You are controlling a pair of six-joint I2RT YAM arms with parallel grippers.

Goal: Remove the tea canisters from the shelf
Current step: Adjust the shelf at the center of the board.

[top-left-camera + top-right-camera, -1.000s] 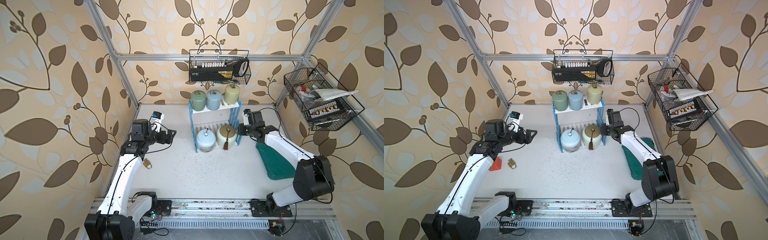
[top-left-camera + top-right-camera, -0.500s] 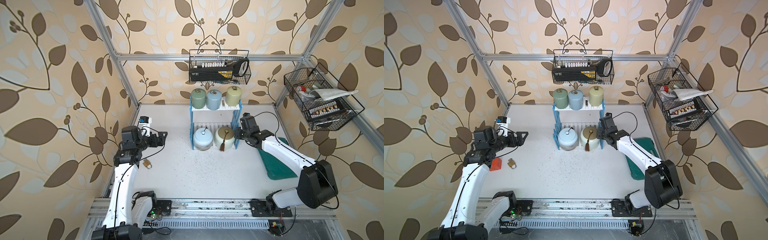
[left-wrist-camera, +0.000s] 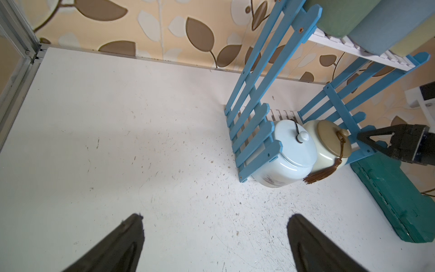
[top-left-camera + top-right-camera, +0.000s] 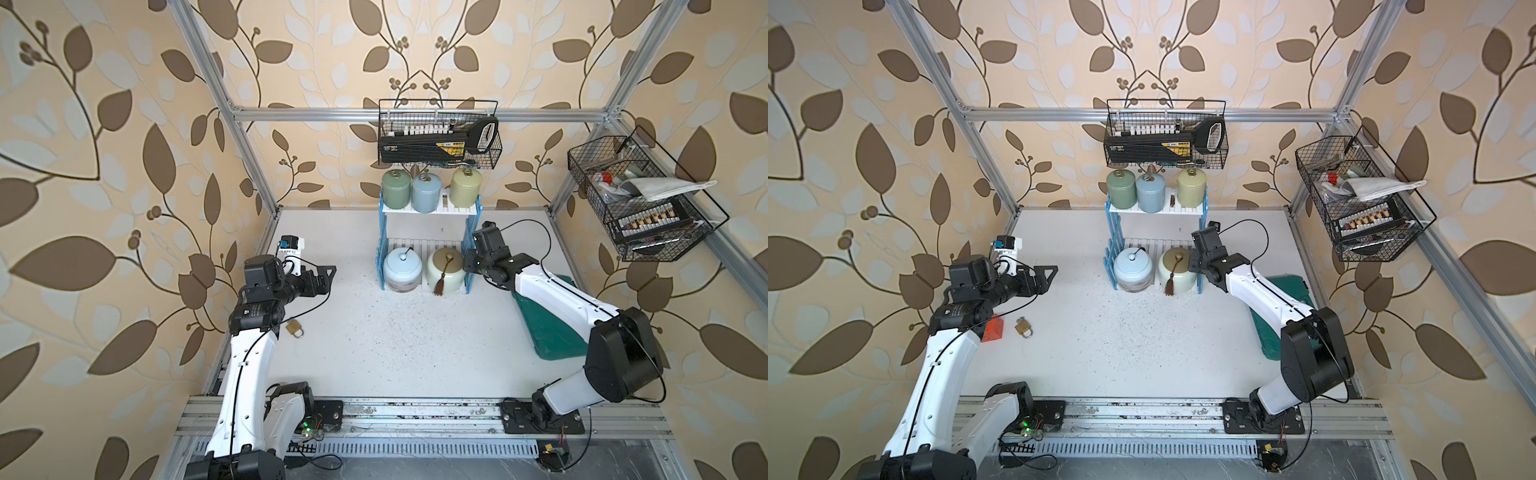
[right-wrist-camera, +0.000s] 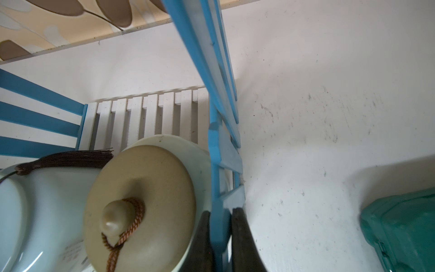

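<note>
1. Shelf (image 4: 383, 241): two-tier, white slats, blue picket sides. Stands mid-table near the back wall, upright.
2. Top tier, in a row: sage green canister (image 4: 396, 188), grey-blue canister (image 4: 425, 192), yellow-green canister (image 4: 466, 187). Ring lids on.
3. Lower tier, at the front edge and touching: pale blue canister (image 4: 401, 268) and cream canister (image 4: 445, 266), its brown tassel hanging over the front.
4. R gripper (image 5: 221, 212): fingers clamped on a blue picket of the shelf's side, just beside the cream canister.
5. L gripper (image 4: 328, 276): jaws wide apart, empty, over bare table, well apart from the shelf and pointing toward it.
6. Obstructions: back wire basket (image 4: 438, 137) hangs just above the top-tier lids. Picket sides flank the lower pair; the front is open.
7. Misc.: padlock (image 4: 294, 328) and red block (image 4: 992, 328) by the L arm. Green case (image 4: 548, 328) lies under the R arm. Side wire basket (image 4: 640, 199) hangs on the wall.
</note>
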